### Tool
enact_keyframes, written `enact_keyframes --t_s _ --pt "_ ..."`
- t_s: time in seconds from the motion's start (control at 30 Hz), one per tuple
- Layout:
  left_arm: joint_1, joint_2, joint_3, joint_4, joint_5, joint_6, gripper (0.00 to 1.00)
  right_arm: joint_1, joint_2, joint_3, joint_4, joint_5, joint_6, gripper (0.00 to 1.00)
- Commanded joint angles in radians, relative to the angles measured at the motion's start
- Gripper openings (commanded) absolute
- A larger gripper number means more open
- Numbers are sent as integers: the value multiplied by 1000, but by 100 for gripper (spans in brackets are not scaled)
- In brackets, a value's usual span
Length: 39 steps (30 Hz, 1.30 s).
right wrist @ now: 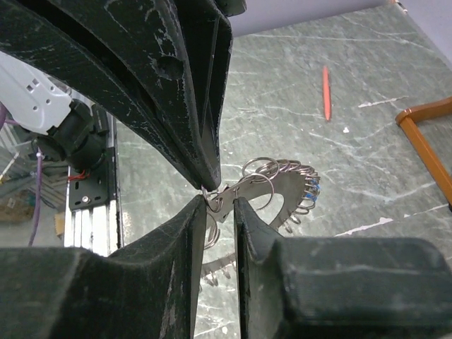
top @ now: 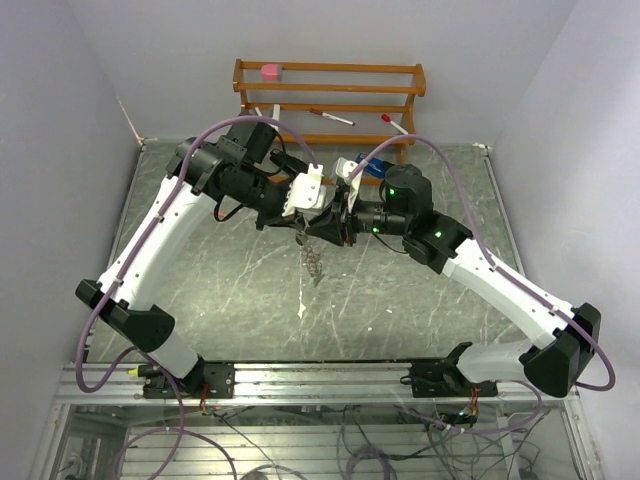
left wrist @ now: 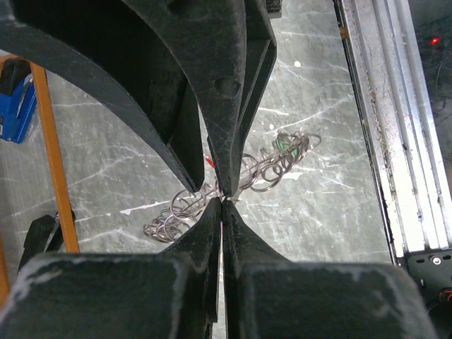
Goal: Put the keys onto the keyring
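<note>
The keyring is a thin grey toothed ring fringed with small split rings, and it hangs above the table between both grippers. My left gripper is shut on its upper end; in the left wrist view the jaws are pressed together on thin metal. My right gripper meets it from the right. In the right wrist view its jaws stand narrowly apart across the ring's flat end. A green tag and a blue tag show among the small rings; the keys themselves are hard to make out.
A wooden rack stands at the back with red-capped pens and a pink object. A blue object lies behind the right gripper. A red pen lies on the table. A metal rail runs along the near edge.
</note>
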Motion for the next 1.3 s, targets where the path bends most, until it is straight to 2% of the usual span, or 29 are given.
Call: enact_keyframes --t_s 0.0,0.13,0.3,0.5,0.67,0.73,0.83,0.93,1.03,1.17,1.27 --pt "-10 -20 19 30 61 16 7 2 -8 6 -5 -5 2 20" --pt "-10 -9 33 23 78 11 7 2 -2 7 -8 -10 3 16" --pt "-9 3 42 4 84 19 7 2 -7 7 -13 -8 -4 0" --pt "-10 1 48 6 77 9 7 3 -3 6 -15 -5 7 0" --pt "-9 -29 18 53 60 -15 14 -8 -37 -24 44 40 58 0" --pt "-10 -29 28 59 57 -30 22 -14 -56 -40 67 61 78 0" --pt "-10 -29 35 74 48 -43 27 -16 -72 -52 101 85 103 0" --pt "-9 -27 38 110 27 -77 57 -16 -86 -63 127 109 117 0" --pt "9 -33 49 176 19 -143 73 -17 -112 -79 158 150 125 0" --pt "67 -46 33 292 37 -268 79 -18 -163 -108 231 212 145 0" --pt "96 -46 20 347 54 -311 77 -19 -199 -120 290 254 157 0"
